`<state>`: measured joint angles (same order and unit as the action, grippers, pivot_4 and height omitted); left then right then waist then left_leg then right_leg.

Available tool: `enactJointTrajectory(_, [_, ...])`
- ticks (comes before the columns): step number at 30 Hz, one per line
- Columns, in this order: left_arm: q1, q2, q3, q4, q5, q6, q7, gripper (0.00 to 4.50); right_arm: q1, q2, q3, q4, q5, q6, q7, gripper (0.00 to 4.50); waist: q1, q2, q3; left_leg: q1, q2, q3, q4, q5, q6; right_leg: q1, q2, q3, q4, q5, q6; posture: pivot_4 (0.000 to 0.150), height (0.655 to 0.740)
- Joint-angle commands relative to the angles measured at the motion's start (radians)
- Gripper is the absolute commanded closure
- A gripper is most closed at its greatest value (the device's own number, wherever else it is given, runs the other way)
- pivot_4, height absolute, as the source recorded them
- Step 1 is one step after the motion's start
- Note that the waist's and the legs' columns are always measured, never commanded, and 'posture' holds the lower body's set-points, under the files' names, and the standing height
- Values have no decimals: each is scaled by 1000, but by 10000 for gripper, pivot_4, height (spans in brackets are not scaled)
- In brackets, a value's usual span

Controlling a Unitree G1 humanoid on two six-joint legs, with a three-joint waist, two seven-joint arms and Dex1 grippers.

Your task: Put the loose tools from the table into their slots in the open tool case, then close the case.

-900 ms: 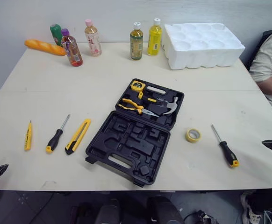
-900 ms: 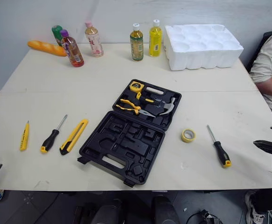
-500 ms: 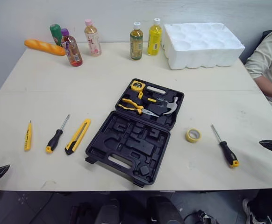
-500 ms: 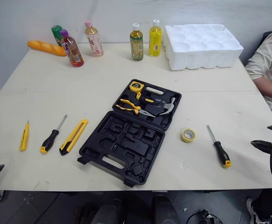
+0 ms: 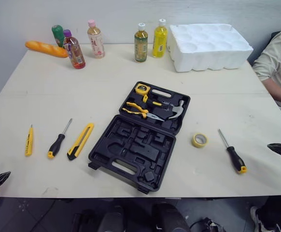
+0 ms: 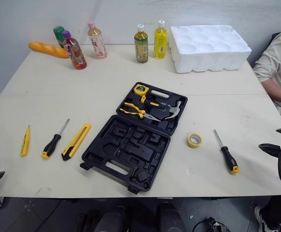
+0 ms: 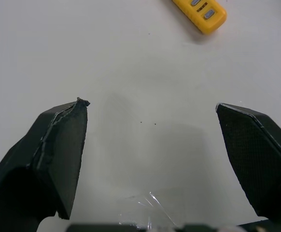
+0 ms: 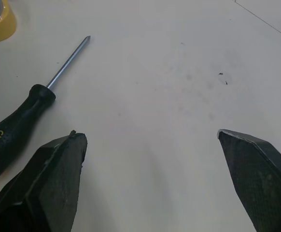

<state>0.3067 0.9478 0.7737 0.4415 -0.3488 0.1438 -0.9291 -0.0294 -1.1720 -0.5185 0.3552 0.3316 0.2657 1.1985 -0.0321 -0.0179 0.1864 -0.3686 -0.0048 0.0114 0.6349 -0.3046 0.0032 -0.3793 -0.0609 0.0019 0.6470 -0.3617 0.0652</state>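
An open black tool case [image 5: 139, 141] lies at the table's centre; its far half holds a tape measure, pliers and a hammer [image 5: 175, 110], and its near half is bare moulded slots. Left of it lie a small yellow tool [image 5: 29, 141], a black-handled screwdriver [image 5: 58, 140] and a yellow utility knife [image 5: 80, 140]. Right of it are a yellow tape roll [image 5: 200, 140] and a second screwdriver [image 5: 233, 153]. My left gripper [image 7: 152, 108] is open over the table's near left corner. My right gripper [image 8: 150, 135] is open just right of the second screwdriver [image 8: 22, 118].
Several drink bottles [image 5: 140, 42] and a bread loaf [image 5: 46, 49] line the far edge. A white foam tray [image 5: 209, 46] sits at the far right. A person's arm [image 5: 278, 72] rests at the right edge of the table [image 5: 82, 87].
Both grippers have barely shifted; the left one sits slightly lower. The person's arm at the right has shifted a little toward the table.
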Motion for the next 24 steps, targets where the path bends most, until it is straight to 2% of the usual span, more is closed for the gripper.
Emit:
enactJointTrajectory(1, [-3,24,14,-34,-26,28,-25,300,-6,-13,-31,-28,9,7,-10,0,0,0,0,0,0,0,0,0,0,0,0,0,0,0,0,1500,7400])
enactJointTrajectory(4, [-3,27,10,-126,-50,69,-61,300,15,-15,-56,-101,44,64,5,0,0,0,0,0,0,0,0,0,0,0,0,0,0,0,0,1500,7400])
enactJointTrajectory(7, [-42,34,-24,-250,-102,188,-74,300,28,10,-84,-244,107,163,-13,0,1,0,0,0,0,0,0,0,0,0,0,0,1,0,0,1500,7400])
enactJointTrajectory(11, [-139,54,-139,-415,-148,295,-92,300,50,55,-77,-443,155,248,-62,0,4,0,0,0,0,-1,1,1,-1,1,0,-1,1,0,0,1500,7400])
enactJointTrajectory(13, [-242,61,-238,-447,-129,314,-75,300,51,79,-49,-556,186,306,-100,0,6,0,0,-1,0,-1,1,1,-1,1,0,-2,1,0,1,1500,7400])
enactJointTrajectory(17, [-564,-3,-462,-397,-82,361,-18,300,-13,180,94,-779,237,396,-239,0,7,-1,0,-3,0,-3,5,2,-2,2,1,-4,3,1,2,1500,7400])
enactJointTrajectory(18, [-623,-22,-502,-378,-70,368,-11,4355,-27,195,128,-803,228,415,-270,0,4,-1,0,-3,0,-3,7,1,-2,1,1,-4,3,1,2,1500,7400])
enactJointTrajectory(20, [-726,-52,-585,-347,-33,375,0,8283,-52,220,188,-836,214,441,-321,0,2,-1,0,-4,1,-2,11,1,-2,1,3,-3,8,1,2,1500,7400])
enactJointTrajectory(21, [-769,-64,-632,-328,-7,367,-7,13505,-64,232,217,-845,207,453,-345,0,2,-1,0,-5,1,-1,13,1,-2,0,3,-2,9,1,3,1500,7400])
enactJointTrajectory(24, [-897,-119,-769,-230,91,321,-15,26774,-103,277,307,-848,175,474,-418,8291,6,-1,0,-6,0,0,15,1,-2,0,3,-1,9,2,4,1500,7400])
